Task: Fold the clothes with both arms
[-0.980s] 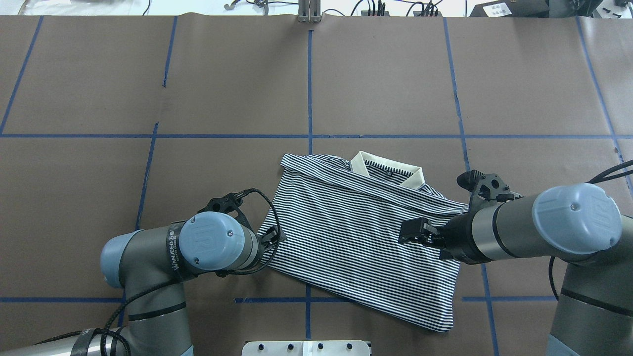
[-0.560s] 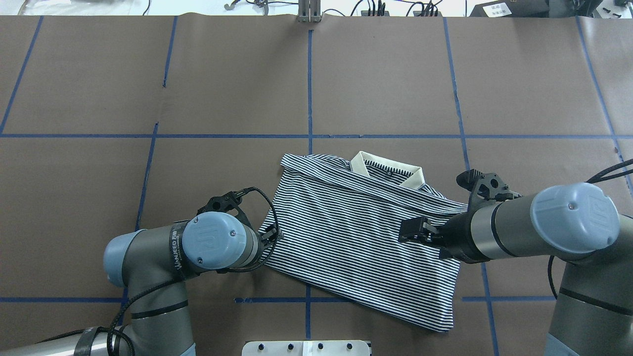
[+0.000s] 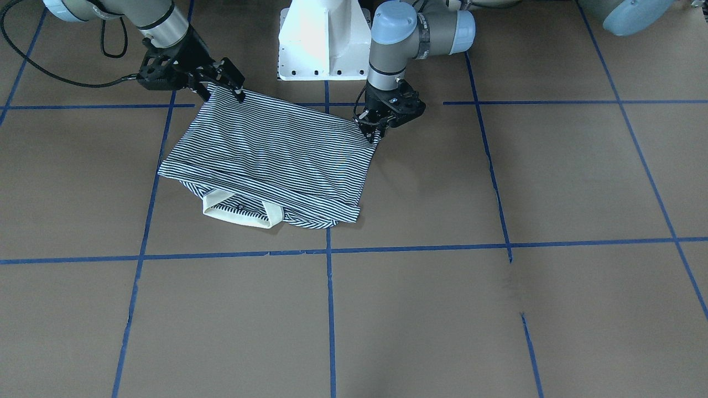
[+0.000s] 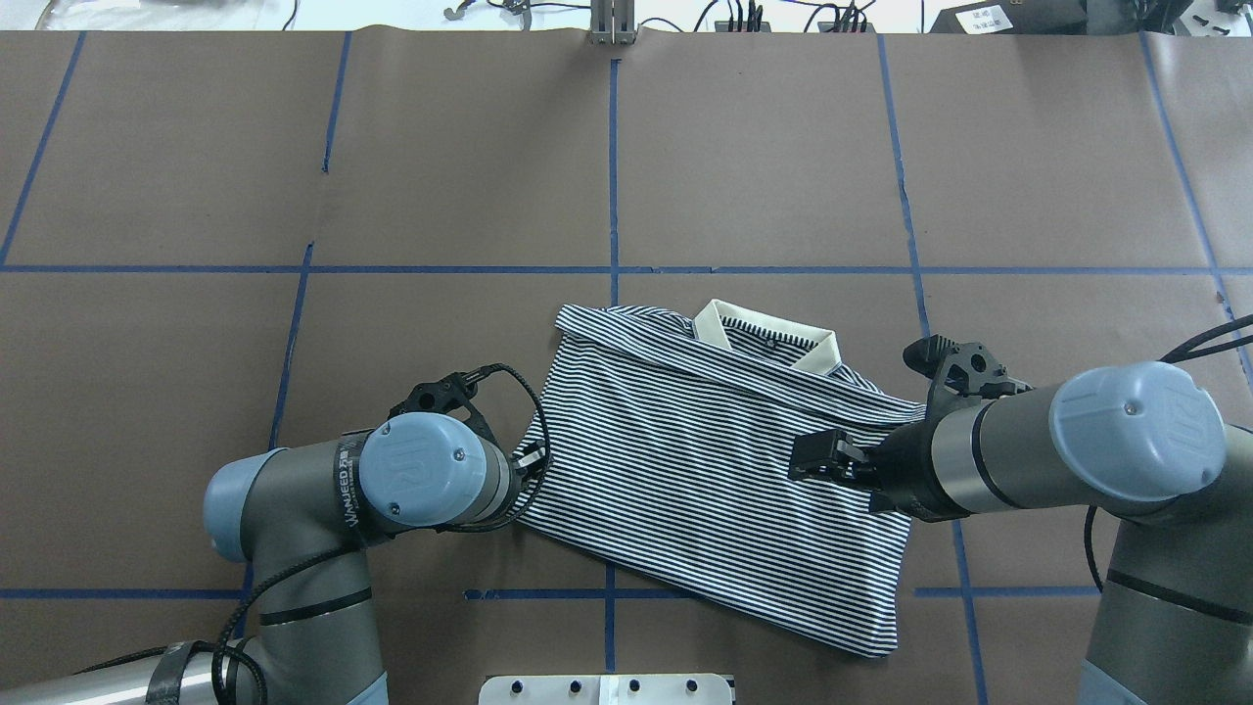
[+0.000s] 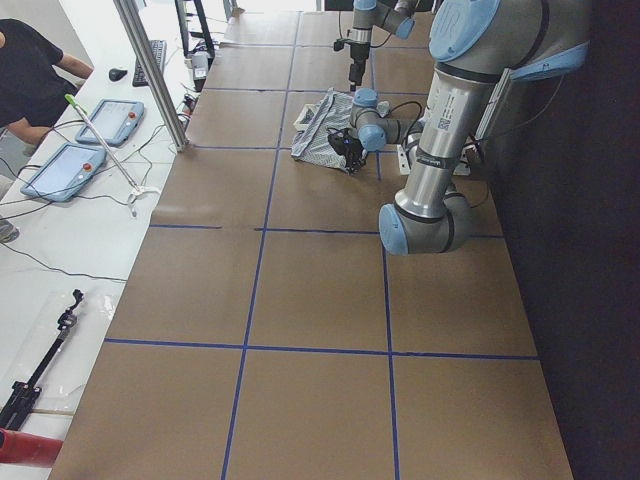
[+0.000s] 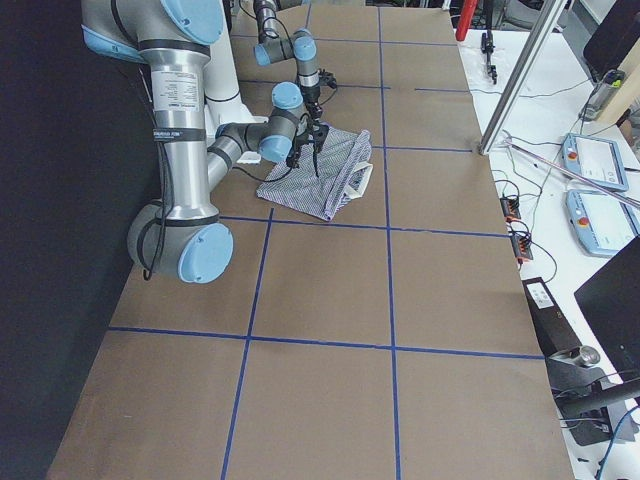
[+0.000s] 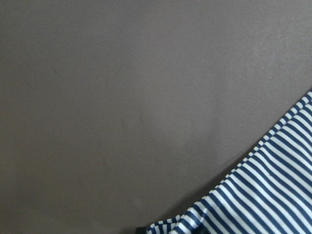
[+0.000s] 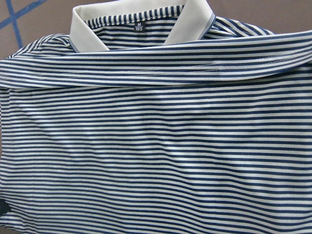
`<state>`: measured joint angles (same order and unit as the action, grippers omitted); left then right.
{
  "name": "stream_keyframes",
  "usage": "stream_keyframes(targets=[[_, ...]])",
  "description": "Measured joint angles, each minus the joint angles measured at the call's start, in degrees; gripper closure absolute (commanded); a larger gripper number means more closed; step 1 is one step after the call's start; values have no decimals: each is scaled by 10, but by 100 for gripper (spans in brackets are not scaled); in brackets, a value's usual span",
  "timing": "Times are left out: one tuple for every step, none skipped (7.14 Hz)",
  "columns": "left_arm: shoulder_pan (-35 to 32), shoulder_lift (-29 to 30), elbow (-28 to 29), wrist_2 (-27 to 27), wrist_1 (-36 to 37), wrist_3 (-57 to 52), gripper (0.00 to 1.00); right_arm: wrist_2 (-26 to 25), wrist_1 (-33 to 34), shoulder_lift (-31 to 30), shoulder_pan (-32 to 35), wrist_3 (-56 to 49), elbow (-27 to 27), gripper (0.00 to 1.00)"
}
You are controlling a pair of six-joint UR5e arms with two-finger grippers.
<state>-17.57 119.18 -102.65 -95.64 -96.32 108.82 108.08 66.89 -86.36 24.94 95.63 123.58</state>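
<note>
Where the front-facing camera looks down, the folded navy-and-white striped polo shirt (image 3: pixel 265 152) lies on the brown table (image 3: pixel 498 309), the black left gripper (image 3: pixel 373 128) seemingly pinched on its corner. Overhead, the black right gripper (image 4: pixel 803 462) overlaps the opposite edge; it is wide open.

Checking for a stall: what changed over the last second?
The left gripper crept slightly away from the robot at the shirt's edge. The shirt and the right gripper stayed put, while the left gripper was closing on the shirt's corner.
</note>
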Motion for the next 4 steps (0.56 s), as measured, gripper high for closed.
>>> stream_keyframes(targets=[[-4,0,-4,-1,0,-3,100,-2,0,0,0,0,0,0],[-13,1,-10,-1,0,-4,100,-7,1,-1,0,0,-1,0],[-28,1,-14,-2,0,-5,100,-13,1,-1,0,0,-2,0],[-47,0,-13,-1,0,-6,100,-16,1,-1,0,0,-3,0]])
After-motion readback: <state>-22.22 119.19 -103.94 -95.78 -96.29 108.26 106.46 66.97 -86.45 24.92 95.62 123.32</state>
